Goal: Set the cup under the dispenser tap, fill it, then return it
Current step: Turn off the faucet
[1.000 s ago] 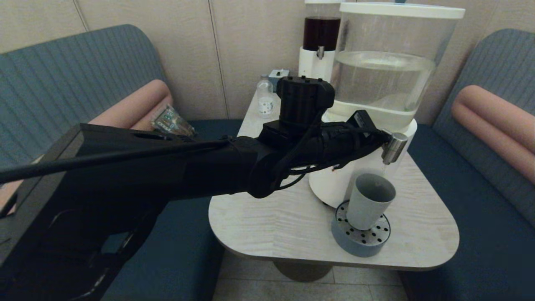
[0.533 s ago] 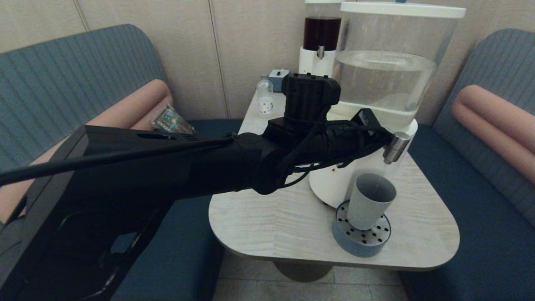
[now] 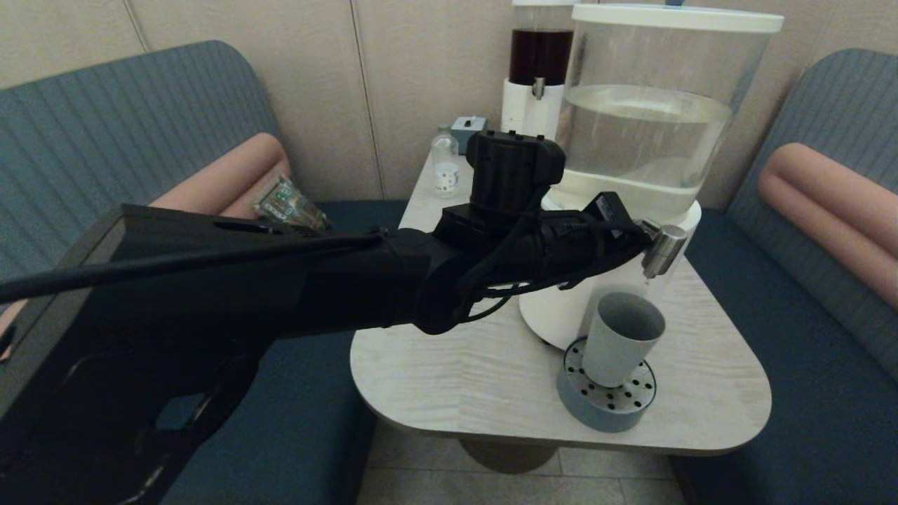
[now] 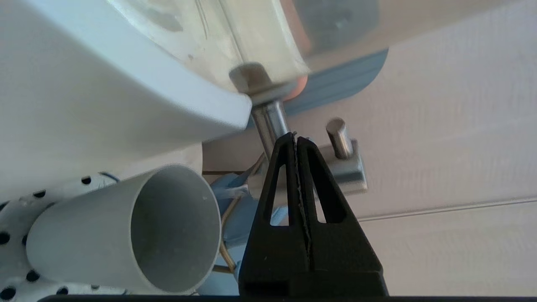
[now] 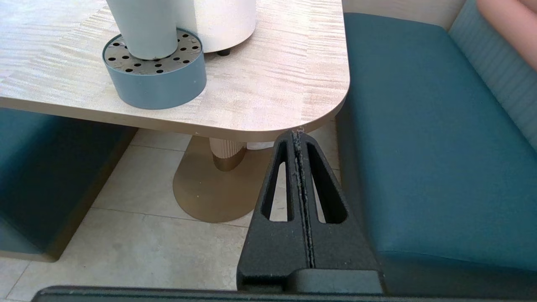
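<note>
The grey-blue cup [image 3: 621, 340] [image 4: 126, 235] [image 5: 142, 29] stands upright on a round perforated drip tray [image 3: 607, 400] [image 5: 155, 79], under the steel dispenser tap [image 3: 661, 249] [image 4: 269, 121]. I cannot make out water in the cup. My left arm reaches across the table, and its left gripper [image 3: 637, 229] [image 4: 295, 136] is shut with nothing in it, its tips against the side of the tap above the cup. My right gripper [image 5: 297, 134] is shut and empty, held low beside the table's front right corner.
The big clear-water dispenser [image 3: 652, 140] stands behind the cup on the pale wood table [image 3: 456, 379]. A dark-liquid dispenser [image 3: 539, 63], a small clear bottle [image 3: 445, 165] and a small grey box [image 3: 466, 126] are at the back. Blue seats [image 5: 428, 147] flank the table.
My left arm rose and shifted slightly right half a second ago, then came back down and left against the tap. The cup has stayed put.
</note>
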Motion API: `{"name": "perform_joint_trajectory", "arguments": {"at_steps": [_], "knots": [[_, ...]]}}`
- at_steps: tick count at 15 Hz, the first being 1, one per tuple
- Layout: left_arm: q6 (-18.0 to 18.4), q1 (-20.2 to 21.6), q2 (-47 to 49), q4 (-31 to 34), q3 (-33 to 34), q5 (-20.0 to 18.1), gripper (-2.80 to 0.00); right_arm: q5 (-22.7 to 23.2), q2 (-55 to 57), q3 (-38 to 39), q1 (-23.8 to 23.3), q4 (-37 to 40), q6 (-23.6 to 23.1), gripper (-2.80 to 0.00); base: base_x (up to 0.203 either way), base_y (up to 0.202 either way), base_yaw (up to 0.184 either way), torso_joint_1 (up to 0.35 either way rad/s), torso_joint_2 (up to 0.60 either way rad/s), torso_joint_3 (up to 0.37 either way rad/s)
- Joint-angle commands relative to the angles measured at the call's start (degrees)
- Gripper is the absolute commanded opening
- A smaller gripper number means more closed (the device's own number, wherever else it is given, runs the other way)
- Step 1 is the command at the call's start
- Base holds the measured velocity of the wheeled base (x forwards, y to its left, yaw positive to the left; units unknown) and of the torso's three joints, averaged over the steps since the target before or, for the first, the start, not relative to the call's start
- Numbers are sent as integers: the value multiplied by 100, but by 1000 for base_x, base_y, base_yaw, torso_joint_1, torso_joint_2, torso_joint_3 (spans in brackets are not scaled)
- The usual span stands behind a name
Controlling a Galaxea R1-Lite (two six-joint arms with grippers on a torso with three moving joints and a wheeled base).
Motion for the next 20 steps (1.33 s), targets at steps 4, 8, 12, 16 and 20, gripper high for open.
{"name": "perform_joint_trajectory", "arguments": {"at_steps": [4,8,12,16,20], "knots": [[-32,30,-419,-5,277,-16,-280,5,4,0,1,-2,-2,-280,0,0,0,0,0,0],[2,57,-570,-38,512,-16,-280,5,4,0,1,-2,-2,-280,0,0,0,0,0,0],[12,58,-536,-97,512,-16,-280,5,4,0,1,-2,-2,-280,0,0,0,0,0,0],[38,66,-462,-121,439,-16,-280,5,4,0,1,-2,-2,-280,0,0,0,0,0,0],[47,66,-299,-126,302,-24,-280,5,4,0,1,-2,-2,-280,0,0,0,0,0,0]]}}
